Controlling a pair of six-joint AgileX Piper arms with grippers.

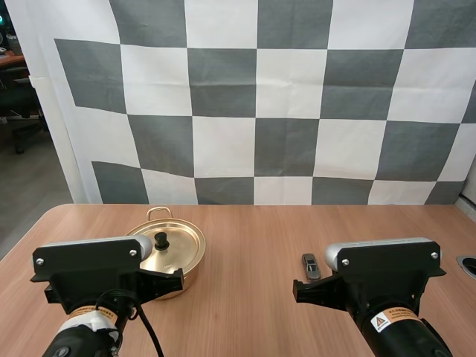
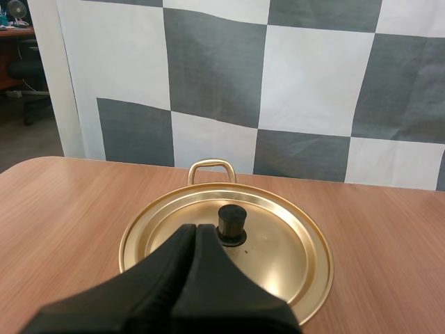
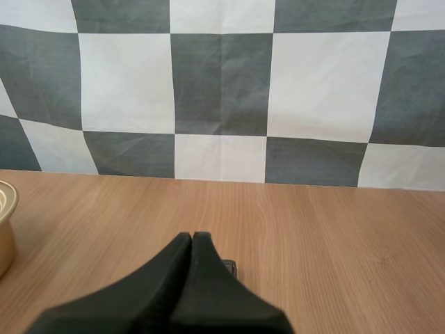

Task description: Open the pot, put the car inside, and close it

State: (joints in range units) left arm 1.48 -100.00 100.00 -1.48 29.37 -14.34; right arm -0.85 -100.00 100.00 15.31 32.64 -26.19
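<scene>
Two things wait untouched: lidded pot [image 3: 4,240], small car [image 1: 310,265].
Left gripper [image 2: 195,229], fingers pressed together, sits just short of the lid's [image 2: 278,243] black knob [image 2: 231,223], likely the surest hold on slick metal; right gripper [image 3: 192,238], likewise closed, points at the rigid, probably light car on the table [image 1: 245,312], well right of the pot.
</scene>
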